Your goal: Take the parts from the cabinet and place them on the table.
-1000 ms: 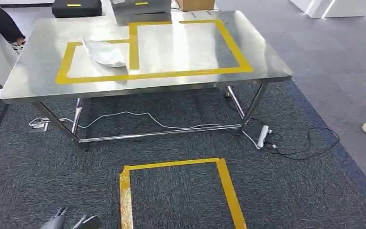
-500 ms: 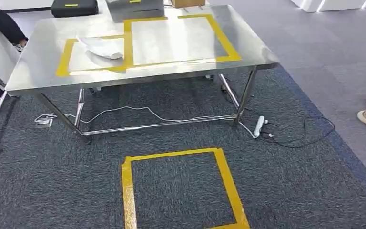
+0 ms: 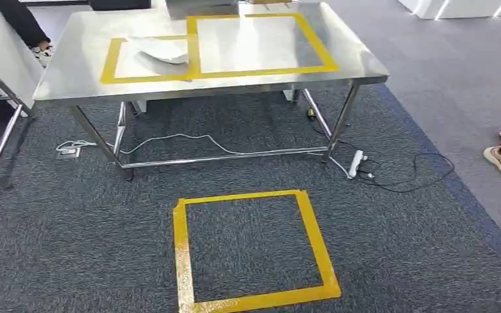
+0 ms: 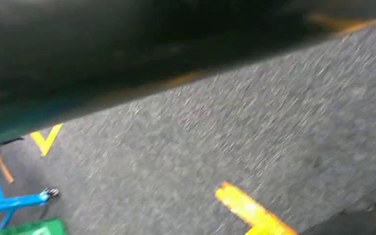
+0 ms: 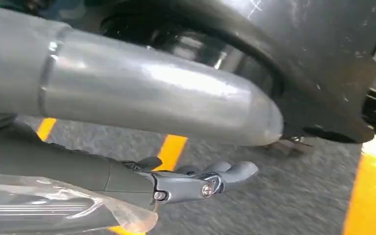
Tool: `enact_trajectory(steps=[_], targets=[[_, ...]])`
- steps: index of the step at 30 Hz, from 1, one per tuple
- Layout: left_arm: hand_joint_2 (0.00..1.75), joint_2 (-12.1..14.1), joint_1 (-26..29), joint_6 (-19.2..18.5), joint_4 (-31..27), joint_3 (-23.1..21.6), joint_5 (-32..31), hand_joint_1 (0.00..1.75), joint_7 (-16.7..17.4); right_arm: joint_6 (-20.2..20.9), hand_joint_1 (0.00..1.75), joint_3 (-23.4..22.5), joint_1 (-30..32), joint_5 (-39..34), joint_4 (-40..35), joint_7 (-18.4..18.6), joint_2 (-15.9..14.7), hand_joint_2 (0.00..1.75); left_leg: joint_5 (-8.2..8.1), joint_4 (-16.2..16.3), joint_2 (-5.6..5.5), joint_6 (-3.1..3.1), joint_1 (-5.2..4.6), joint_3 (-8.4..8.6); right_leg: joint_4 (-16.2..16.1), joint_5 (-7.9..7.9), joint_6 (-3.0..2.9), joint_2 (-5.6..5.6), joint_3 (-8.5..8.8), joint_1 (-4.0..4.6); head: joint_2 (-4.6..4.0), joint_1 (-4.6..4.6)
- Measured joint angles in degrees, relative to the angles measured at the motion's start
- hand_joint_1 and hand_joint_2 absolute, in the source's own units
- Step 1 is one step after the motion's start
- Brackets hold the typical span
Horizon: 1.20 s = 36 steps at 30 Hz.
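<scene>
My table point(image 3: 59, 72) is shiny brushed steel. The carpet point(image 3: 72, 248) is rough grey weave. On my right forearm, the wrap point(image 5: 54, 205) is glossy clear plastic.

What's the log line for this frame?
view: table ahead | on table: bagged part in left taped box | right robot hand: clear wrap alongside, grip unclear | floor: yellow taped square

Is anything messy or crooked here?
A little. A white cable and a power strip lie loose on the carpet under the table. A silvery bag lies crumpled in the table's left box, over the yellow tape at its back.
</scene>
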Motion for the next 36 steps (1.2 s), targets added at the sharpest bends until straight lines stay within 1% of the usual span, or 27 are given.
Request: enact_trajectory(steps=[1,2,4,5,7,8,9,11,12,13,15,16,17,18,20,21,22,23,26,27,28,30,31,32,33,34,36], targets=[[0.00,-0.24,0.02,-0.24,0.11,0.02,-0.04,0.00,0.39,0.00,0.00,-0.04,-0.02,-0.04,0.02,0.02,0.00,0.00,0.95,0.07,0.02,-0.08,-0.03,-1.27,3.79,-0.98,0.12,0.01,-0.39,0.02,0.00,0.04],[0.00,-0.48,0.04,-0.37,0.17,0.02,-0.07,0.00,0.79,0.02,0.00,-0.11,0.01,-0.11,0.07,0.09,0.00,0.00,1.85,0.11,0.04,-0.21,-0.03,-2.46,5.28,0.43,0.15,0.01,0.24,0.01,0.00,0.02],[0.00,-1.00,0.03,-0.74,0.28,0.02,-0.20,0.00,1.48,0.02,0.00,-0.39,0.04,-0.31,0.13,0.15,0.00,0.00,3.46,0.21,0.10,-0.53,0.01,-4.61,2.07,5.77,0.15,0.00,4.44,-0.05,0.00,0.02],[0.00,-1.36,0.01,-0.85,0.31,0.02,-0.33,0.00,1.68,0.02,0.00,-0.46,-0.05,-0.31,0.17,0.15,0.00,0.00,4.25,0.27,0.09,-0.75,0.03,-5.47,-1.87,7.09,0.08,0.01,7.83,-0.08,0.00,0.02],[0.00,-1.88,-0.10,-0.90,0.33,0.02,-0.37,0.00,2.03,0.00,0.00,-0.48,-0.44,-0.31,0.24,0.15,0.00,0.00,5.62,0.62,-0.01,-1.43,-0.32,-6.25,-15.41,3.99,-0.35,0.29,17.83,0.05,0.00,0.24],[0.00,-2.08,-0.07,-0.90,0.33,0.04,-0.50,0.00,2.03,-0.02,0.00,-0.50,-0.51,-0.28,0.24,0.15,0.00,0.00,6.59,0.43,0.04,-1.68,-0.34,-6.36,-17.89,2.41,-0.73,0.32,18.35,0.05,0.02,0.00],[0.00,-2.23,-0.20,-0.90,0.39,0.04,-0.52,0.00,2.10,-0.04,0.00,-0.52,-0.49,-0.28,0.24,0.15,0.00,0.00,7.65,-0.16,0.05,-1.85,-0.18,-6.36,-17.10,3.01,-0.75,0.38,17.57,0.24,0.02,-0.18],[0.00,-2.56,-0.07,-0.85,0.46,0.04,-0.57,0.00,2.10,-0.26,0.00,-0.52,-0.15,-0.20,0.31,0.31,0.02,0.00,8.86,-0.70,-0.16,-2.63,-0.08,-6.64,-16.76,4.17,-1.78,0.11,16.44,0.24,0.00,-0.15],[0.00,-2.69,0.08,-0.81,0.59,0.04,-0.61,0.00,2.10,-0.35,0.00,-0.52,-0.08,-0.15,0.35,0.33,0.04,0.00,6.15,0.16,-0.24,-3.00,0.20,-6.93,-16.55,4.85,-2.45,-0.38,15.67,0.09,0.02,-0.28],[0.00,-2.82,0.24,-0.81,0.61,0.04,-0.68,0.00,2.10,-0.35,0.00,-0.55,0.05,-0.02,0.44,0.31,0.04,0.00,1.70,2.82,-0.24,-3.22,0.21,-7.32,-16.53,5.48,-2.87,-0.40,14.84,0.15,-0.02,-0.46],[0.00,-3.21,0.16,-0.72,0.61,0.07,-0.68,0.00,2.12,0.46,0.00,-0.52,0.22,0.33,0.59,-0.11,-0.13,0.00,-5.81,11.62,-0.25,-3.54,0.21,-8.28,-16.29,7.07,-3.16,-0.58,12.86,0.39,0.00,-0.98],[0.00,-3.32,0.05,-0.65,0.61,0.07,-0.72,0.00,2.16,0.92,0.00,-0.52,0.24,0.37,0.63,-0.37,-0.26,0.00,-7.51,15.60,-0.24,-3.58,0.21,-8.38,-15.99,7.81,-3.19,-0.74,11.71,0.52,-0.02,-1.00],[0.00,-3.43,0.01,-0.63,0.61,0.07,-0.74,0.00,2.25,1.29,0.00,-0.52,0.25,0.39,0.70,-0.57,-0.46,0.00,-6.98,18.25,-0.24,-3.55,0.20,-8.13,-15.55,8.41,-3.15,-0.86,10.57,0.61,0.00,-1.05],[0.00,-3.65,-0.06,-0.63,0.61,0.07,-0.76,0.00,2.34,1.46,0.00,-0.52,0.26,0.46,0.77,-0.70,-0.68,0.00,-4.53,18.78,-0.25,-3.38,0.19,-6.97,-14.82,9.04,-3.10,-1.01,9.43,0.70,0.00,-1.07],[0.00,-3.78,-0.01,-0.55,0.61,0.07,-0.79,0.00,2.34,1.79,0.00,-0.52,0.38,0.52,0.94,-0.90,-1.00,0.00,-0.58,13.42,-0.27,-2.65,0.08,-1.64,-13.52,10.02,-2.97,-1.01,6.73,0.85,0.00,-1.11],[0.00,-3.80,-0.08,-0.44,0.61,0.09,-0.79,0.00,2.34,1.84,0.00,-0.55,0.35,0.50,0.96,-0.90,-1.05,0.00,-1.09,7.94,-0.31,-2.06,-0.10,2.49,-12.94,10.48,-2.84,-0.99,5.78,0.85,0.00,-1.11],[0.00,-3.85,-0.23,-0.26,0.61,0.09,-0.76,0.00,2.34,1.92,0.00,-0.55,0.33,0.52,1.01,-0.96,-1.12,0.00,-4.06,2.48,-0.26,-1.56,-0.30,5.90,-12.59,10.77,-2.61,-0.96,5.07,1.12,0.00,-1.14],[0.00,-4.07,-0.32,0.11,0.61,0.11,-0.76,0.00,2.36,2.05,0.00,-0.55,0.34,0.52,1.07,-1.03,-1.18,0.00,-5.42,-1.01,-0.25,-1.48,-0.33,7.59,-12.53,11.12,-2.26,-0.99,4.79,1.06,0.00,-1.03],[0.00,-4.83,-0.36,0.66,0.61,0.24,-0.79,0.00,4.70,2.58,0.00,-0.55,0.39,0.52,1.16,-1.05,-1.29,0.00,-4.48,-1.90,-0.25,-0.52,-0.56,6.47,-12.87,12.71,-1.13,-1.11,4.22,0.88,0.00,-1.07],[0.00,-5.09,-0.32,0.52,0.63,0.28,-1.05,0.00,5.31,2.64,0.00,-0.55,0.46,0.52,1.24,-1.05,-1.62,0.00,-3.77,-2.11,0.10,-0.21,-0.26,6.13,-12.19,11.87,-0.88,-0.60,3.64,0.60,0.00,-1.31],[0.00,-5.22,-0.33,0.46,0.63,0.31,-1.20,0.00,5.68,2.79,0.00,-0.52,0.52,0.55,1.25,-1.05,-1.66,0.00,-3.34,-2.11,0.13,0.30,-0.23,5.49,-10.28,9.42,-0.62,-0.33,2.44,0.59,-0.02,-1.03],[0.00,-5.60,-0.36,0.28,0.63,0.31,-1.46,0.00,6.14,2.93,0.00,-0.52,0.64,0.57,1.38,-1.05,-1.77,0.00,-2.21,-2.06,0.17,0.51,-0.27,4.01,-1.04,3.56,-0.15,0.01,-0.66,0.36,0.00,-0.61],[0.00,-5.64,-0.37,0.18,0.63,0.31,-1.62,0.00,6.29,3.04,0.00,-0.52,0.64,0.59,1.40,-1.05,-1.77,0.00,-1.67,-1.98,0.24,0.45,-0.28,3.28,2.98,1.63,0.11,0.00,-1.80,0.31,0.00,-0.59],[0.00,-5.66,-0.36,0.18,0.63,0.31,-1.64,0.00,6.58,3.04,0.00,-0.52,0.70,0.61,1.44,-1.05,-1.83,0.00,-1.22,-1.92,0.30,0.35,-0.28,2.71,4.48,1.20,0.25,0.00,-1.71,0.22,0.00,-0.59],[0.00,-5.77,-0.34,0.18,0.63,0.33,-1.71,0.00,6.86,3.04,0.00,-0.52,0.75,0.61,1.46,-1.05,-1.90,0.00,-0.85,-1.87,0.30,0.22,-0.27,2.23,3.36,1.89,0.35,-0.01,-0.28,0.05,0.00,-0.61],[0.00,-5.90,-0.36,0.18,0.63,0.33,-1.70,0.00,7.26,3.06,0.00,-0.52,0.78,0.61,1.53,-1.05,-2.08,0.00,-0.48,-1.73,0.29,0.05,-0.21,1.82,-0.46,3.59,0.43,-0.01,2.57,-0.12,0.00,-0.61],[0.00,-6.23,-0.43,0.02,0.63,0.33,-1.70,0.00,7.47,3.10,0.00,-0.52,0.65,0.61,1.60,-1.05,-2.27,0.00,-0.08,-1.12,0.25,-0.47,-0.04,1.16,-11.68,7.29,0.66,-0.03,10.16,-0.49,0.00,-0.57]])
